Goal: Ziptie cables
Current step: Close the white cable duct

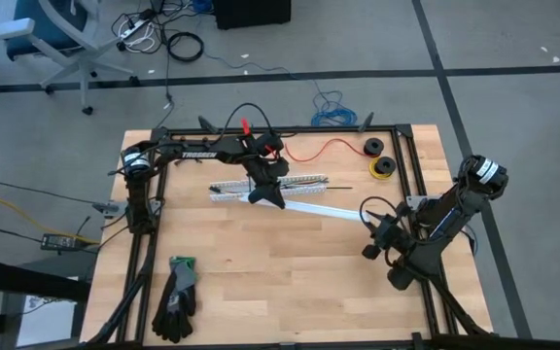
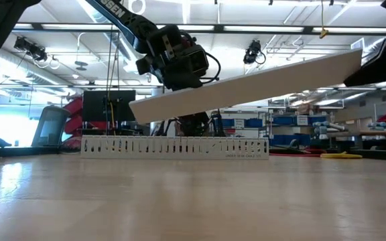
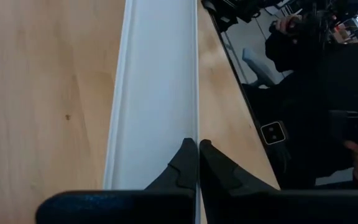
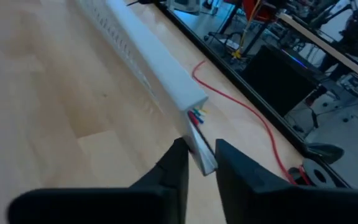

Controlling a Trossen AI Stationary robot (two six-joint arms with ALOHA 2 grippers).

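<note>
The cables [image 4: 196,115], a bundle of thin coloured wires, show as yellow, green and red tips in the right wrist view. They poke out just under the near end of the long white plastic cover strip [image 1: 319,209], and the rest of the bundle lies along the slotted channel. They look light and limp, so I judge they will sag and splay unless taken close to where they are gathered. The exposed tips are too short to pinch safely.

The strip itself seems stiff but thin and smooth, so it is likely to slip or twist. It hangs tilted above the table, clear of the wood. The right gripper [image 4: 197,158] has that end of the strip between its fingers, which appear closed on it. The left gripper [image 3: 197,163], fingers pressed together, pinches the strip's thin edge at the far end near the table's middle.

Just behind lies the white slotted plastic channel [image 1: 261,185], flat on the light wooden table [image 1: 261,282]. A single long red wire [image 4: 241,106] curls near the back rail, beside a yellow spool [image 1: 384,167]. These crowd any move backwards, while the dark gloves [image 1: 176,292] at the front are well apart
</note>
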